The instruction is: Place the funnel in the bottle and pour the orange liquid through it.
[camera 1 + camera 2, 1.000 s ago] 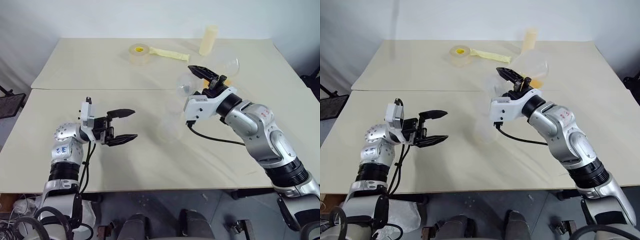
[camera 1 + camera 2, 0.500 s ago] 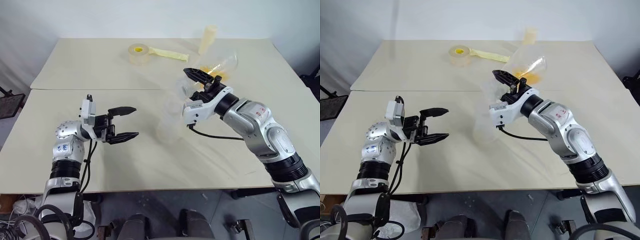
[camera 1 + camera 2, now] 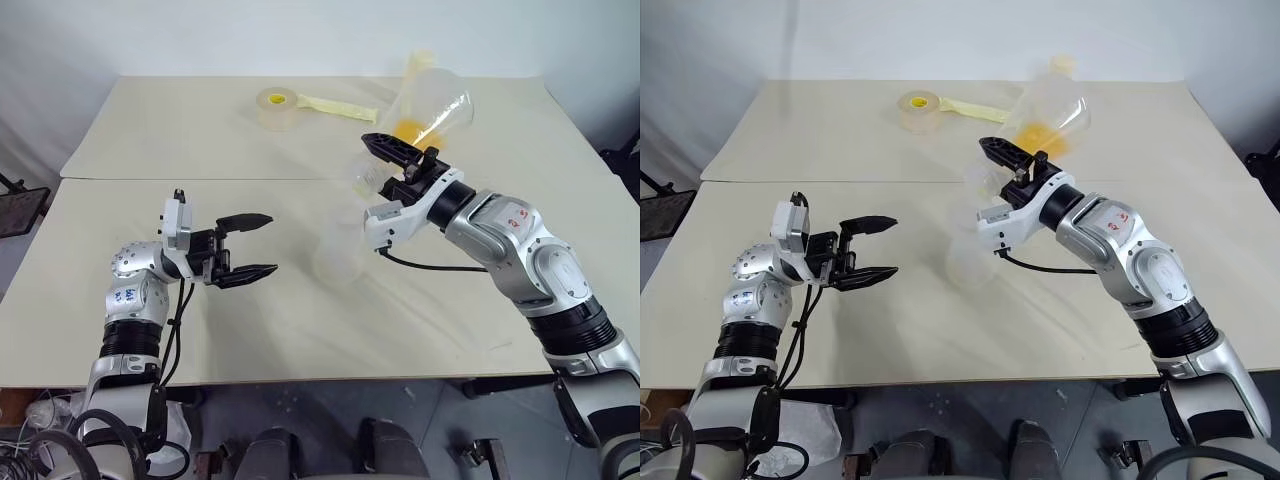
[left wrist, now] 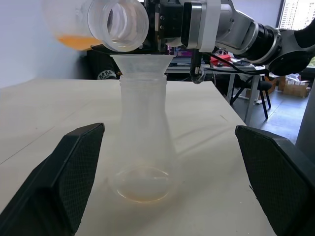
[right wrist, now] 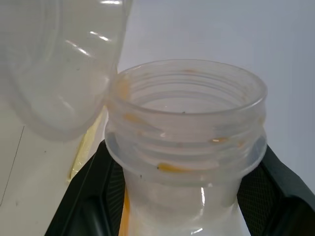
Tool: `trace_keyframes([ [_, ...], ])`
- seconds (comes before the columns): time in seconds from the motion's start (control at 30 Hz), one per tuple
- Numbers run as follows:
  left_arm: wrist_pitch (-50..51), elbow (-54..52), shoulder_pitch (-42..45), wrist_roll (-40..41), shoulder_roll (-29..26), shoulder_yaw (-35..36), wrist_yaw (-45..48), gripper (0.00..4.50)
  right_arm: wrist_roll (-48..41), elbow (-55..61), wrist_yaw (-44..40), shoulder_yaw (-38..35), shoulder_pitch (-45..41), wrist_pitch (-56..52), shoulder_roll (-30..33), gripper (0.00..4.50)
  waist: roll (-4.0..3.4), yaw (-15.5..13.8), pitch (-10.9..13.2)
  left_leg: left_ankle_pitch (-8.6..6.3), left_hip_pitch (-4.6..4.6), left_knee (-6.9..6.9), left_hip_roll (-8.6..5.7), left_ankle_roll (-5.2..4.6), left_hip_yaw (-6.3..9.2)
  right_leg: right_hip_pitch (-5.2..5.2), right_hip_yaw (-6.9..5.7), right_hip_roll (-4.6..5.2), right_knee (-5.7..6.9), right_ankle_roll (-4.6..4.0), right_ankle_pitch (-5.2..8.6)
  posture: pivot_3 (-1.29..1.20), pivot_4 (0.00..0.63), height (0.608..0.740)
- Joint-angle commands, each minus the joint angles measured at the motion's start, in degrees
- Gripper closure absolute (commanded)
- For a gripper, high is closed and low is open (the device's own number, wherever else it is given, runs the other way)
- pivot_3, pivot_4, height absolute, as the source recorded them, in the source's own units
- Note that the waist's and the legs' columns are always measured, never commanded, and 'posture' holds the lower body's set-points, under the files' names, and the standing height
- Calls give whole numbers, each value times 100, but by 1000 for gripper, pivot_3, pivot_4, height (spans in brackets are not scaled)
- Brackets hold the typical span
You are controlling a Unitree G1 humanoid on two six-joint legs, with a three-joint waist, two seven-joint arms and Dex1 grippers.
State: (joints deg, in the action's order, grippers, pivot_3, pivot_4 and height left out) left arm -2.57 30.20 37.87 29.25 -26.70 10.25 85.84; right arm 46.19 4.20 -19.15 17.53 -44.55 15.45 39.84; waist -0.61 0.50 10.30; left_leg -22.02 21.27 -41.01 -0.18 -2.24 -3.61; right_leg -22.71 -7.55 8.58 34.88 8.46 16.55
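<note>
One pour underway: right gripper, fingers clamped on the clear wide-mouthed jar's neck, tips orange liquid over the clear funnel seated in the clear flask bottle mid-bench. Left gripper gapes empty nearby. Tilt slowly, lip centred.

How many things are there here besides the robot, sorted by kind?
Clear flasks: 2, the bottle standing on the table and the pouring flask held tilted above it
Funnel: 1
Tape roll: 1
Yellow tape strip: 1
Cream cylinder: 1
Total: 6
</note>
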Motion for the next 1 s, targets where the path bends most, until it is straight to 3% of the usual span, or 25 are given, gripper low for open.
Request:
trace_keyframes([
  [0.03,-2,-126,47,101,-2,38,-4,0,76,111,168,-270,-186,119,107,1932,0,3,0,0,0,0,0,0,0,0,0,0,0,0,0,0,150,740],
  [1.0,16,-114,83,111,42,42,-29,0,385,-30,479,-274,-313,554,281,1932,0,115,0,0,0,5,4,0,6,0,-2,0,0,0,0,0,150,740],
])
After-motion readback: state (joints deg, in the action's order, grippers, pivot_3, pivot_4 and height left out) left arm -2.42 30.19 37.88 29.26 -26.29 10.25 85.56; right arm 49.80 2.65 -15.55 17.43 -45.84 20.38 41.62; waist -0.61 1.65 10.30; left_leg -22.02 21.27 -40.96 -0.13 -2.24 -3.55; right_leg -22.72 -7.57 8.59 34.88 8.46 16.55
